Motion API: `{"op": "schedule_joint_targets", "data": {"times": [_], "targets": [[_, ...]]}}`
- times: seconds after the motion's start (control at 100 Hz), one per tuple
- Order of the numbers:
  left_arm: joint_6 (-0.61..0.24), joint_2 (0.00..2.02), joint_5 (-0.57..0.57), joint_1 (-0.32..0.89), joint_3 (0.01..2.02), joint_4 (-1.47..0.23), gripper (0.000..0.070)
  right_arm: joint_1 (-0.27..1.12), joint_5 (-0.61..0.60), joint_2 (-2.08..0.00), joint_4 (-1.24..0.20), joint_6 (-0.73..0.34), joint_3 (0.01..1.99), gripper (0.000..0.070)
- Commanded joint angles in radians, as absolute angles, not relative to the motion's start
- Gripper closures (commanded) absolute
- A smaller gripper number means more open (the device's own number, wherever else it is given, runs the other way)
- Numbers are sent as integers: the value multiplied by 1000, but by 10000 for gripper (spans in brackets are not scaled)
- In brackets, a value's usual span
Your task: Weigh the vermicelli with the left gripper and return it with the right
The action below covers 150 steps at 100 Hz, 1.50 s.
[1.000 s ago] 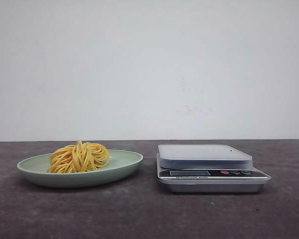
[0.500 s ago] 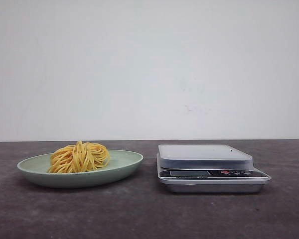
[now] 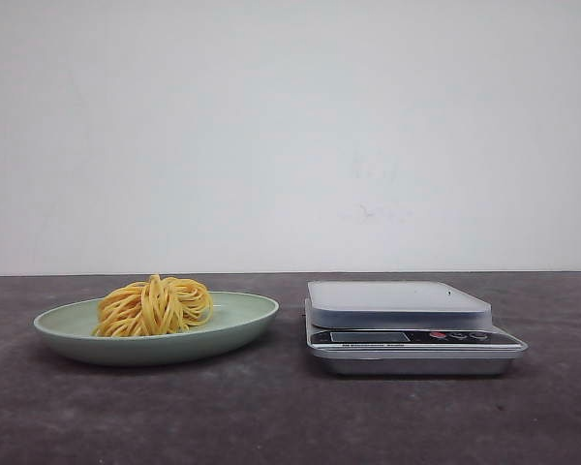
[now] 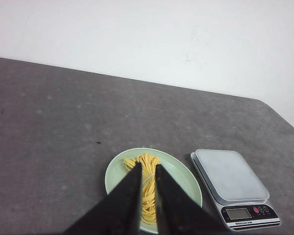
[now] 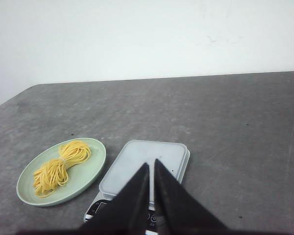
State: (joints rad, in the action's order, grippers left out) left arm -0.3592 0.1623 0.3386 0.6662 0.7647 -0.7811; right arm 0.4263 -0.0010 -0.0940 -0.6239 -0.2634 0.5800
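While the vermicelli point(image 3: 154, 306) lies on the pale green plate point(image 3: 244, 320), the kitchen scale point(image 3: 407, 326) stands just beside it on the desk point(image 3: 271, 407). Left tool point(image 4: 147, 169) hangs short of the plate, right tool point(image 5: 151, 165) short of the scale; both are nearly closed, gripping nothing.

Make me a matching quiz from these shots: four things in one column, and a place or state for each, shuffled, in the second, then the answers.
Column one:
1. vermicelli
2. plate
3. scale
4. left claw

Column two:
A. nothing lying on its platform
B. pale green, left of the scale in the front view
C. heaped on the plate
D. fingers nearly together, high and back from the noodles

Pairs: 1-C, 2-B, 3-A, 4-D
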Motion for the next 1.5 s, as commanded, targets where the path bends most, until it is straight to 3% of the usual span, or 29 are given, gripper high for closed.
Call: {"op": "schedule_joint_targets", "data": {"times": [0.0,0.25,0.32,0.48,0.7,0.85,1.18,1.49], "targets": [[-359,162,341,673,769,-770,689,430,0,-96,-613,-273,590,694],[-359,162,341,672,769,-770,689,430,0,-96,-613,-273,590,694],[-302,158,341,643,768,-769,688,430,0,-96,-613,-273,590,693],[-270,149,321,472,708,-677,689,430,0,-96,-613,-273,590,694],[-164,62,100,202,433,-387,688,430,0,-96,-613,-273,590,694],[-146,3,71,97,249,-284,688,430,0,-96,-613,-273,590,694],[-114,3,70,68,17,-50,688,430,0,-96,-613,-273,590,693],[-90,6,51,70,13,-190,688,430,0,-96,-613,-273,590,694]]}}
